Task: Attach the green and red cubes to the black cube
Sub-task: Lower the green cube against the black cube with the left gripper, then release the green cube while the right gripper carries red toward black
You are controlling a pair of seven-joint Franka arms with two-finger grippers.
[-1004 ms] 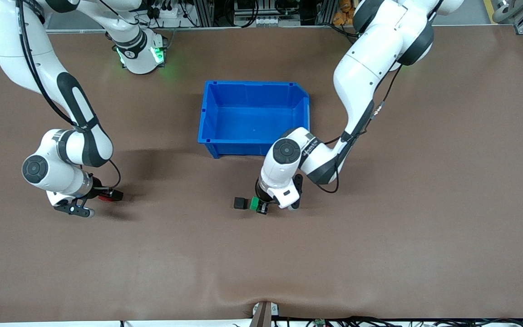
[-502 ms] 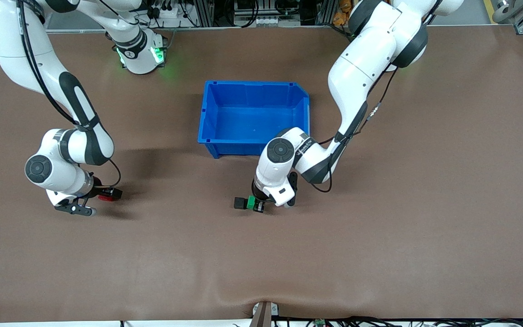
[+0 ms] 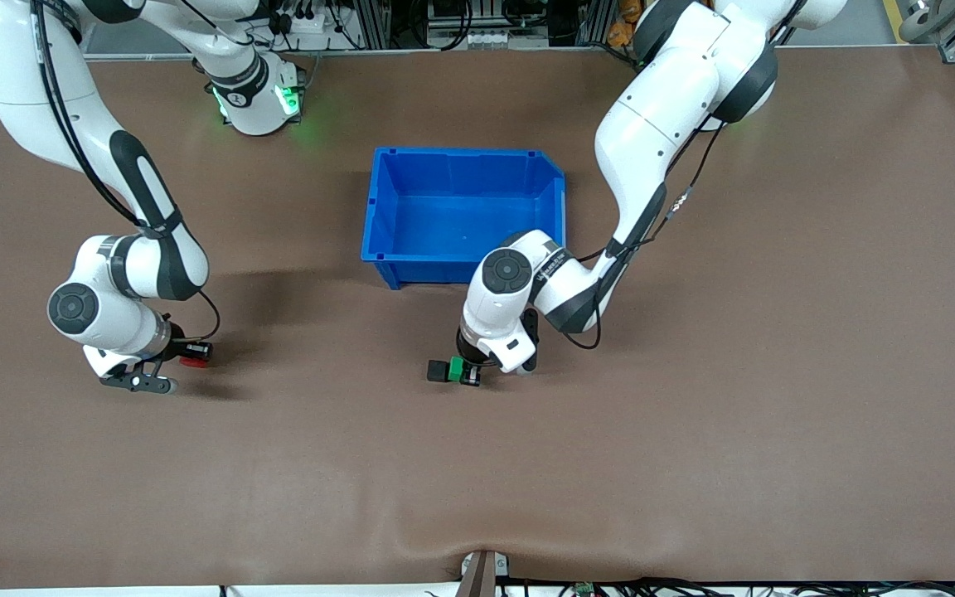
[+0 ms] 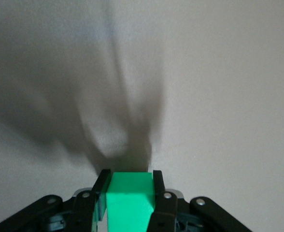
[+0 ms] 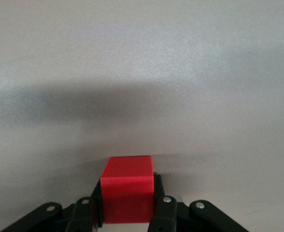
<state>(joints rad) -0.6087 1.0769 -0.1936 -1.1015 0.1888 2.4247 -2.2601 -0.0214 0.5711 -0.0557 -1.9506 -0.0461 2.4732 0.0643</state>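
The black cube (image 3: 438, 371) lay beside the green cube (image 3: 455, 369), which our left gripper (image 3: 466, 372) clamped for joining; our right gripper (image 3: 186, 355) gripped the red cube (image 3: 193, 361), waiting

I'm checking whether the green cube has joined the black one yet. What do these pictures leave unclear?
- Front view: green cube against black cube; contact too small to judge.
- Left wrist view: black cube hidden by the green cube in the left claw.
- Front view: red cube partly hidden by the right claw.

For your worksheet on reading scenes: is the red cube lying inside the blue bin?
No, the red cube is clamped in the right gripper, away from the blue bin.
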